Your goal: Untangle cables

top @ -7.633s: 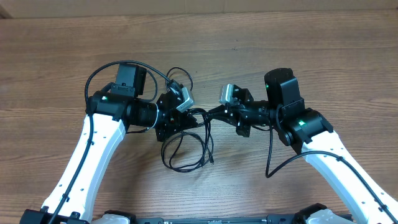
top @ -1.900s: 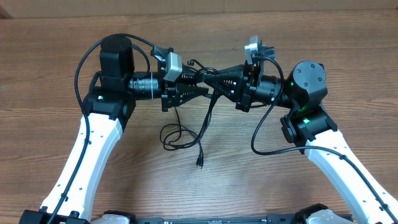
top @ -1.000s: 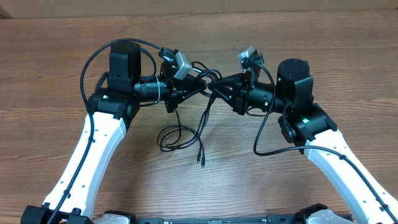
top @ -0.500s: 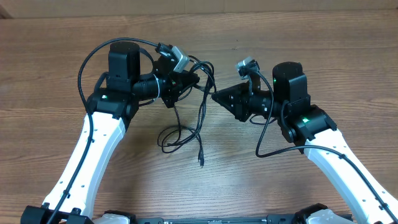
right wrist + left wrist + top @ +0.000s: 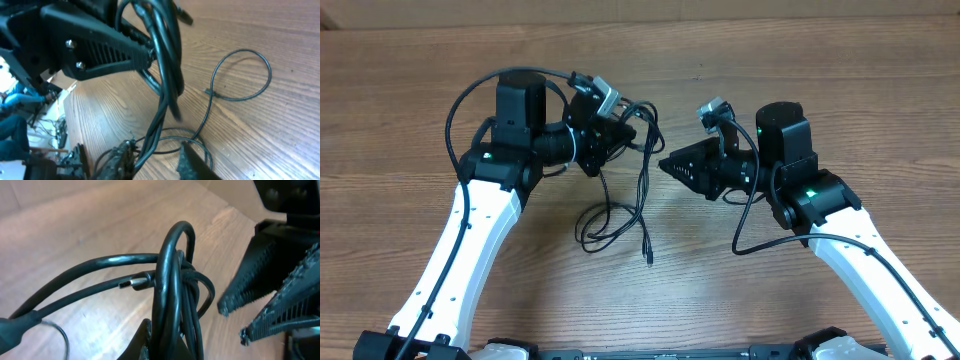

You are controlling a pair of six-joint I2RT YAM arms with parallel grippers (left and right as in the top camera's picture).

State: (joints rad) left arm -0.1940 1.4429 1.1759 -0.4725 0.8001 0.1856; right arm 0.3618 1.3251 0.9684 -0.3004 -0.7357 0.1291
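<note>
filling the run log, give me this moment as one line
left gripper: shut on cables, bundle above table | right gripper: open, beside cables, no grip | loose loops on table

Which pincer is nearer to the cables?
Left. The left pincer is shut on the cables; the right pincer stands apart to their right, open and holding nothing.

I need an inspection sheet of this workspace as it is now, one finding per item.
Surface: brown wooden table.
Job's things: thin black flexible cables, bunched and raised, strands hanging to loops on the table.
Clutter: nothing seen.
End effectors: left end effector shut on the cables; right end effector open, close to the hanging strand.
Cables: thicker black wires looped on both arms.
Surroundings: blurred room beyond the table edge.
</note>
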